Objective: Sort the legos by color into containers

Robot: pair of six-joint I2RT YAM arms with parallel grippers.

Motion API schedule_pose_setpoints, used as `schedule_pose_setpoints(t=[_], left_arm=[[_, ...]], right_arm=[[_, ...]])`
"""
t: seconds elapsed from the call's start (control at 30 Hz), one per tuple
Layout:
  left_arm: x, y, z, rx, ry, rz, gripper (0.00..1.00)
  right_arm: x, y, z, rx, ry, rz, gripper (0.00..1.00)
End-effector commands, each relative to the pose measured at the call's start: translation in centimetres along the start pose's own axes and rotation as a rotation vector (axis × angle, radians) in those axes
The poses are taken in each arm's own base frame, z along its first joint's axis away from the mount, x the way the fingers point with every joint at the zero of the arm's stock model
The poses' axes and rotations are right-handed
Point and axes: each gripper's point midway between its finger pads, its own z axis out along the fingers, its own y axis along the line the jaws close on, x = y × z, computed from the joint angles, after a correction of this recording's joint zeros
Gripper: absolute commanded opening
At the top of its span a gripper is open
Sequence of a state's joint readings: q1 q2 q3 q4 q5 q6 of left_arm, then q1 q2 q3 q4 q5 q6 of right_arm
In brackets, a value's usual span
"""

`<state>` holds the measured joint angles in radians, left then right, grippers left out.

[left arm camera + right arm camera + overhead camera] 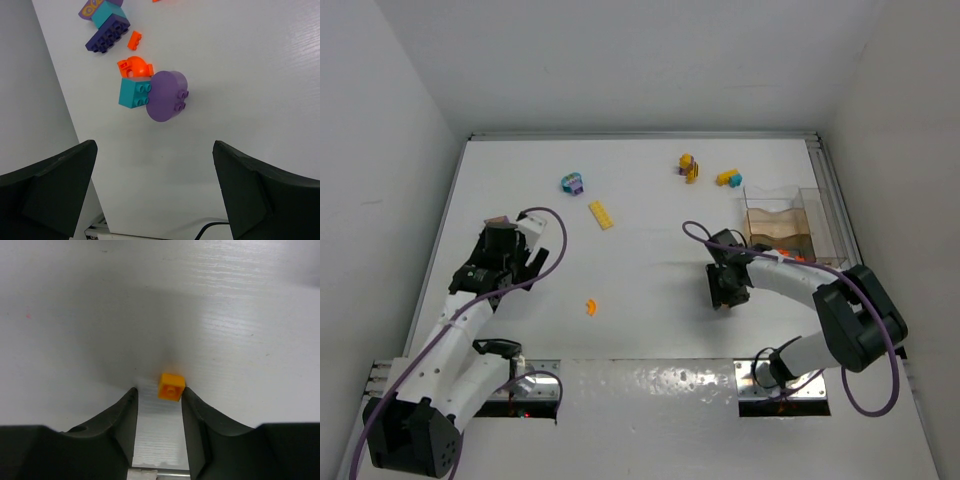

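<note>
Since the right gripper (159, 390), narrowly parted, straddles the small orange brick (171, 386) toward the right and near edges of the table (650, 200), centre it before pinching; the left gripper (154, 145) hangs spread, empty.

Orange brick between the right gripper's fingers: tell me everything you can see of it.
The orange brick is a tiny, glossy plastic cube with a single stud on the face towards the wrist camera. It lies on the white table between the tips of the right gripper. It sits close against one finger, with a clear gap to the other; whether they touch is unclear.
</note>
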<state>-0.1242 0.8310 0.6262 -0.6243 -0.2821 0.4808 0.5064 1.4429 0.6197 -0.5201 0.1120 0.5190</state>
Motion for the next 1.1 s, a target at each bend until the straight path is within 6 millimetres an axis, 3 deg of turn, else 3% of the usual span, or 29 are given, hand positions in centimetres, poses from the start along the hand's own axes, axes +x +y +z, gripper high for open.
schedule_pose_setpoints(t=[0.0, 0.23, 0.33, 0.43, 0.53, 0.57, 0.6, 0.63, 0.67, 0.77, 0.8, 0.83, 0.9, 0.97, 1.07], left_arm=[[-1.6, 1.3, -0.5, -0.047, -0.059, -0.048, 1.00], [-2.0, 1.5, -0.7, -0.049, -0.070, -0.057, 1.00], [-2.1, 1.5, -0.8, -0.048, -0.074, -0.060, 1.00], [-2.3, 1.5, -0.9, -0.041, -0.078, -0.061, 1.00], [-2.3, 0.9, -0.9, -0.004, -0.084, -0.043, 1.00], [-2.4, 0.8, -0.9, 0.003, -0.085, -0.037, 1.00], [-2.5, 0.7, -0.9, 0.007, -0.089, -0.036, 1.00], [-2.6, 0.8, -0.9, 0.008, -0.094, -0.035, 1.00], [-2.8, 0.9, -0.9, 0.004, -0.102, -0.039, 1.00], [-3.5, 1.2, -1.1, -0.009, -0.120, -0.064, 1.00], [-3.6, 1.3, -1.2, -0.010, -0.124, -0.066, 1.00], [-3.6, 1.4, -1.3, -0.012, -0.128, -0.067, 1.00], [-3.5, 1.4, -1.5, -0.016, -0.127, -0.068, 1.00], [-3.3, 1.6, -1.6, -0.026, -0.126, -0.071, 1.00], [-3.0, 1.5, -1.5, -0.033, -0.119, -0.073, 1.00]], right_arm=[[-0.6, -1.5, 0.6, 0.095, -0.030, 0.008, 0.38], [-1.3, -1.9, 0.6, 0.132, -0.033, 0.009, 0.30], [-1.6, -1.9, 0.5, 0.137, -0.029, 0.001, 0.00], [-2.7, -0.9, -0.2, 0.082, -0.041, -0.049, 0.00], [-6.6, 1.5, -3.4, -0.013, -0.111, -0.072, 0.00], [-10.4, 2.9, -5.9, -0.058, -0.216, -0.071, 0.00], [-12.4, 3.4, -7.6, -0.077, -0.277, -0.074, 0.00], [-14.5, 2.7, -9.2, -0.034, -0.339, -0.075, 0.00], [-18.1, 2.5, -12.1, -0.016, -0.442, -0.049, 0.00], [-22.6, -3.4, -12.9, 0.126, -0.471, 0.133, 0.00], [-22.9, -7.4, -12.2, 0.168, -0.435, 0.252, 0.00], [-22.1, -9.0, -9.9, 0.190, -0.337, 0.334, 0.00], [-22.3, -12.4, -9.2, 0.225, -0.288, 0.434, 0.00], [-22.3, -14.3, -8.7, 0.324, -0.260, 0.433, 0.00], [-23.1, -14.8, -8.4, 0.333, -0.270, 0.426, 0.00]])
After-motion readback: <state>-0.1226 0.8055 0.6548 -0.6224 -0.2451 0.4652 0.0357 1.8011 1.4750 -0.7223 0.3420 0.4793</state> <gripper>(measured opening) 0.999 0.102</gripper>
